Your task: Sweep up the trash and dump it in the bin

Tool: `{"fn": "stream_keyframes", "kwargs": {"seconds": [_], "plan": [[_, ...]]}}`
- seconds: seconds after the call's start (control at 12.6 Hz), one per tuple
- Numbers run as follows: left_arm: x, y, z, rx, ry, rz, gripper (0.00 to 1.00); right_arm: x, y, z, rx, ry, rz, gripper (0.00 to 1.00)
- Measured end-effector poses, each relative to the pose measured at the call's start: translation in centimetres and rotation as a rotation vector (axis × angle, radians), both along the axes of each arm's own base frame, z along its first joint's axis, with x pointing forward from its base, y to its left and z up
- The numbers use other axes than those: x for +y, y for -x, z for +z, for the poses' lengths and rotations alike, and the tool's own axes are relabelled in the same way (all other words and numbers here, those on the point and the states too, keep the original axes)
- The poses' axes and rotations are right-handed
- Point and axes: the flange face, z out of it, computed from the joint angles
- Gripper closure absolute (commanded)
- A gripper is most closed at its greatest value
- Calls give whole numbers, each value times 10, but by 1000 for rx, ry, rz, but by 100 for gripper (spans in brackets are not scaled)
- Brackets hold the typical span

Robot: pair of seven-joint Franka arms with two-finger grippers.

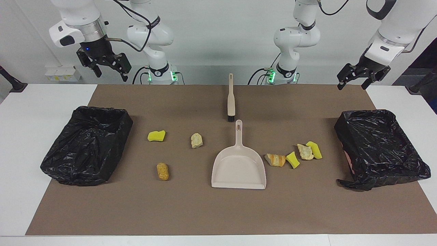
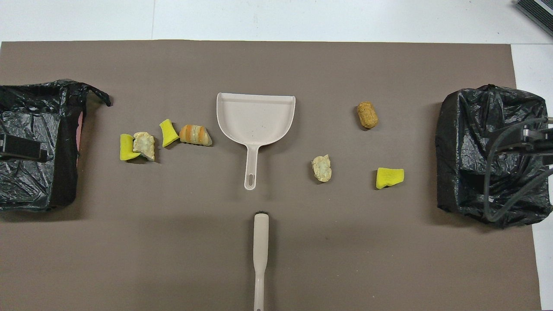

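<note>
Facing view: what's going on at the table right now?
Nothing is being handled yet. The left gripper and right gripper hang open, raised above their ends of the table. The brush and dustpan lie untouched mid-mat, seven trash scraps scattered beside the dustpan, and two black-lined bins wait at the ends.

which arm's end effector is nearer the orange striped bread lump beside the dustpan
Left. The left end effector hangs above the bin at its own end of the table, the end where the orange striped bread lump lies; the right end effector hangs above the other bin.
</note>
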Motion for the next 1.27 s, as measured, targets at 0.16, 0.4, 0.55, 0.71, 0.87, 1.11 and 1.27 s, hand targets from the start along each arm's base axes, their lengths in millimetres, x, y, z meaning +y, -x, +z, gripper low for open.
{"fn": "stream_keyframes", "kwargs": {"seconds": [0.16,0.4,0.55,0.71,0.87,1.11,1.27], "plan": [[0,0,0,0,0,0,0,0,0,0,0,-1,0,0],[0,0,0,0,0,0,0,1,0,0,0,-12,2,0],[0,0,0,0,0,0,0,2,0,0,0,-14,2,0],[0,0,0,0,0,0,0,2,0,0,0,-14,2,0],[0,0,0,0,0,0,0,1,0,0,0,-14,1,0],[0,0,0,0,0,0,0,2,0,0,0,-14,2,0],[0,0,0,0,0,0,0,2,0,0,0,-15,2,0]]}}
